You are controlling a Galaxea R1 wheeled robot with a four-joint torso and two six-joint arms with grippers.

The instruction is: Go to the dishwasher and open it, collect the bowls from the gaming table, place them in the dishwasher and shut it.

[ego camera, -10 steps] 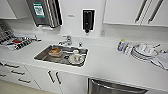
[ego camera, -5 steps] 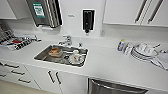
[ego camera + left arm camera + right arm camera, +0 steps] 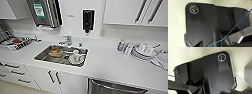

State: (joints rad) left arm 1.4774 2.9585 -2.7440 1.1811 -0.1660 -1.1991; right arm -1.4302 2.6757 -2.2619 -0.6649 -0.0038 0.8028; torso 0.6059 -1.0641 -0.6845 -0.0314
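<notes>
The robot faces a white kitchen counter [image 3: 110, 63] with the head camera looking down on it. The dishwasher [image 3: 113, 88] sits under the counter at about five o'clock in the head view, its stainless-steel front shut and its top edge tucked beneath the worktop; judging by that, the opening step is not yet done. No bowls of the task are to be made out here, so they are presumably elsewhere.

The sink [image 3: 40, 56] lies left of centre, at about ten o'clock from the dishwasher's top, and holds used crockery: a pale dish [image 3: 75, 58] and something orange-brown [image 3: 56, 52], likely left there to be washed. The tap [image 3: 67, 40] stands at the sink's twelve o'clock. At three o'clock on the counter a stack of plates [image 3: 143, 52] rests near a small bottle [image 3: 121, 45], probably washing-up liquid kept within reach of the sink, though the view is too soft to be sure. A paper-towel dispenser [image 3: 45, 12] and a dark wall dispenser [image 3: 88, 20] hang above, handy for wet hands. White cabinet doors [image 3: 47, 78] run below the sink.

Both wrist views look past the robot's own dark plate onto a pale floor, which suggests the arms hang low at the robot's sides, tucked in for travel. Whether either claw is apart or together, I cannot tell.
</notes>
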